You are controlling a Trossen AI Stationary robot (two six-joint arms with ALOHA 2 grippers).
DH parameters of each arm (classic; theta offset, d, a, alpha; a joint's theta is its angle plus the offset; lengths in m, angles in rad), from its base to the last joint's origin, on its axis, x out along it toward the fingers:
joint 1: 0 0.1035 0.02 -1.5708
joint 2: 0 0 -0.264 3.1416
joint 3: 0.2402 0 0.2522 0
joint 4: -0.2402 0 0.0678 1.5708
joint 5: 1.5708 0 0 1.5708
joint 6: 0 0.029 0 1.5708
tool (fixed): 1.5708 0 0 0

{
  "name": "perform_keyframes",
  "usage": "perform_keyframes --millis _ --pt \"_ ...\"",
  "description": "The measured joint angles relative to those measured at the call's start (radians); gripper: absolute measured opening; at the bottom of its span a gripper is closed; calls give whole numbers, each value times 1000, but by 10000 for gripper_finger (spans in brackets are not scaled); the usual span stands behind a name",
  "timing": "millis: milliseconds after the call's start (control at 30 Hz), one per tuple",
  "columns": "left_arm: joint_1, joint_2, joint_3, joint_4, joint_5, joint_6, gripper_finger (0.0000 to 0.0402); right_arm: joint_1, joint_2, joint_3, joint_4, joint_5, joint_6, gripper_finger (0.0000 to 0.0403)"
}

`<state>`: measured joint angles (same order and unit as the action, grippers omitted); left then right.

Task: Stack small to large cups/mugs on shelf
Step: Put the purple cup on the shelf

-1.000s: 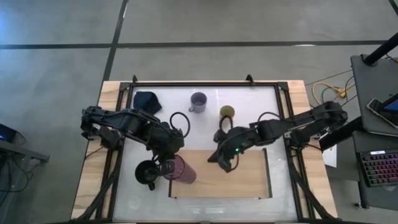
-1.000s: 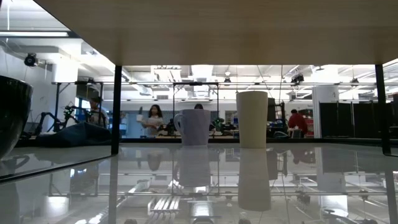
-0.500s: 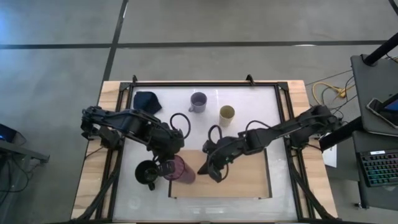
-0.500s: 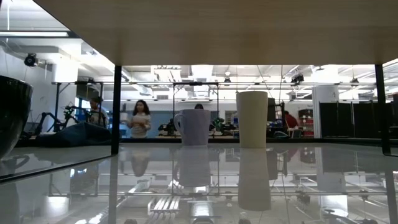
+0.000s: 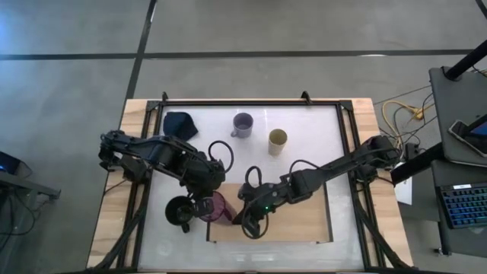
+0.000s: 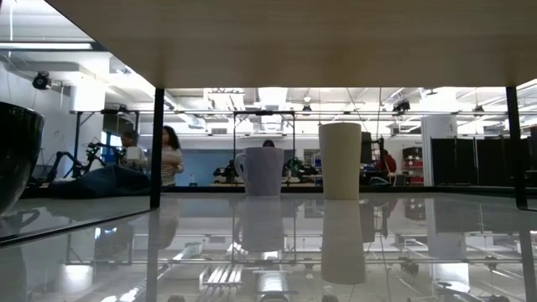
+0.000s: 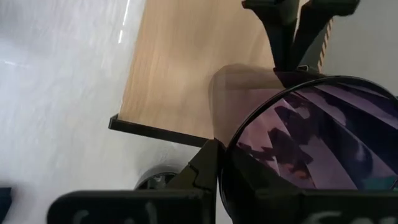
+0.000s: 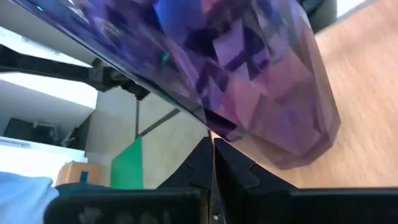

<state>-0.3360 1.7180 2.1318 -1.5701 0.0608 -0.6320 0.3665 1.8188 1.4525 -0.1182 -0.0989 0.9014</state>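
Observation:
My left gripper [image 5: 204,204] is shut on the translucent purple tumbler [image 5: 218,207], which lies tilted at the left end of the light-wood shelf [image 5: 293,217]. My right gripper [image 5: 245,225] is shut and reaches over the shelf, its tips close to the tumbler's base end [image 8: 292,143]. The black mug [image 5: 180,212] stands on the table just left of the shelf. The grey-lavender mug [image 5: 243,124] and the pale yellow cup [image 5: 278,140] stand upright on the table beyond it. Neither gripper shows in the low view. My left gripper holds the tumbler at its rim [image 7: 227,149]. One finger [image 7: 208,165] shows outside the wall; the other shows dark inside the rim. The tumbler is tipped, its base toward the table's right; whether it rests on the shelf I cannot tell. My right gripper's shut fingertips [image 8: 205,152] stand just under the tumbler's wall near its base; I cannot tell whether they touch.
A dark blue cloth [image 5: 179,123] lies at the table's far left. The shelf has thin black end rails [image 5: 328,209], and most of its board is bare. In the low view the board [image 6: 277,42] spans the top on thin black posts [image 6: 156,147]; people move in the room behind.
My right gripper has moved across the shelf toward the table's left and near edges and a little down, coming up to the tumbler's base end, its fingers staying shut. The tumbler stays in place.

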Motion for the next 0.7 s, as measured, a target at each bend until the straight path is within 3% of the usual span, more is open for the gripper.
perform_keyframes --millis 133,500,700 --pt "-10 0 -2 26 -14 -17 11 8 9 0 -7 25 15 9" --pt "-26 0 9 69 11 -37 91 13 12 -1 -13 66 15 9" --pt "-27 0 8 70 35 -38 107 13 12 -2 -13 74 15 9"
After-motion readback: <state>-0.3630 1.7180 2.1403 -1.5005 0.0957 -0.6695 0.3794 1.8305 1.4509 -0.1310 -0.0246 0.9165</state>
